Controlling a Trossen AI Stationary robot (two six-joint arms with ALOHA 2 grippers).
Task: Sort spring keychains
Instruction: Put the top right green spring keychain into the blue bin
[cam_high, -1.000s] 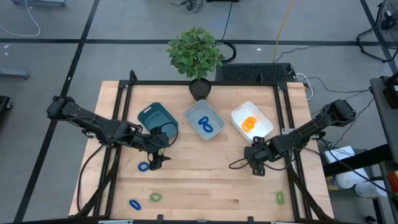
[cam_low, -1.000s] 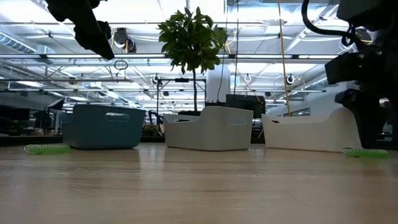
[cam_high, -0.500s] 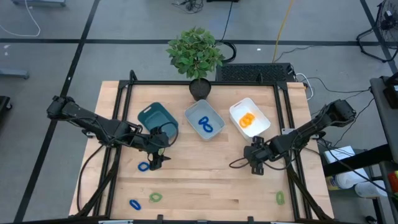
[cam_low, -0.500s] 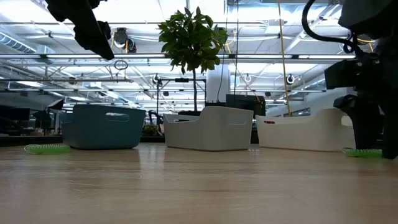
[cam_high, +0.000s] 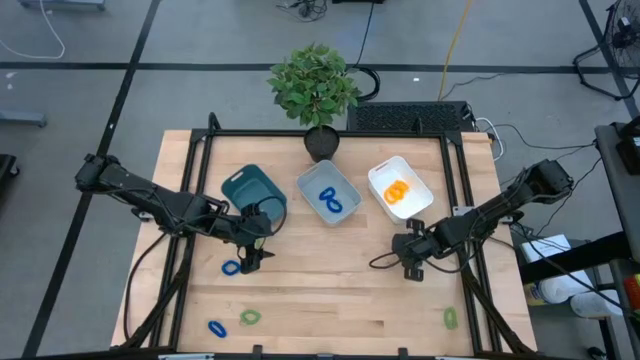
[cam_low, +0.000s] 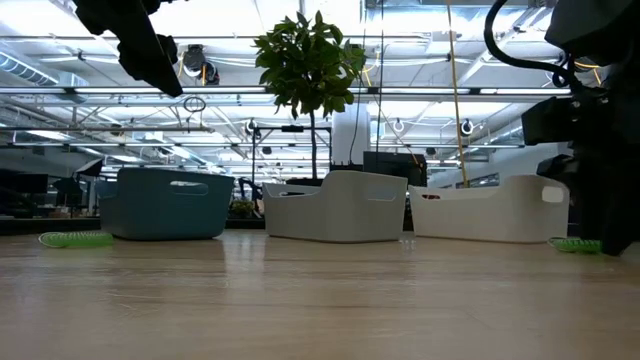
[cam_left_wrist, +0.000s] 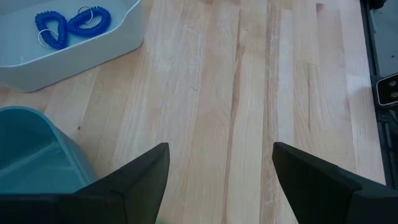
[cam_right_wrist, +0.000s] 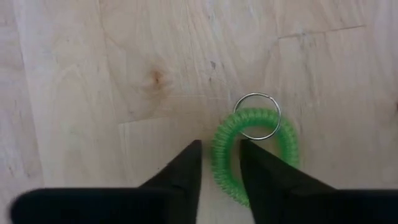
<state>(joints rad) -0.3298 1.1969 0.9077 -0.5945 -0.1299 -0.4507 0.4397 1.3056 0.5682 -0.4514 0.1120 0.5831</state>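
Observation:
My right gripper points down at the table's right middle, its fingers on either side of one arc of a green spring keychain with a metal ring. My left gripper hangs open above the table beside the teal bin, just right of a blue keychain. Blue keychains lie in the middle bin, orange ones in the white bin. Another blue one and two green ones lie near the front edge. My right gripper is closing round the green keychain's coil at one side of the loop, one finger outside the loop and the other inside it. The fingers come from above, pointing steeply down. The keychain lies flat on the table.
A potted plant stands at the far edge behind the bins. A black frame runs round the tabletop. Bare wood lies between the bins and the front edge, in the table's middle.
The white bin with the orange keychains has slid a little toward the table's left and far side.

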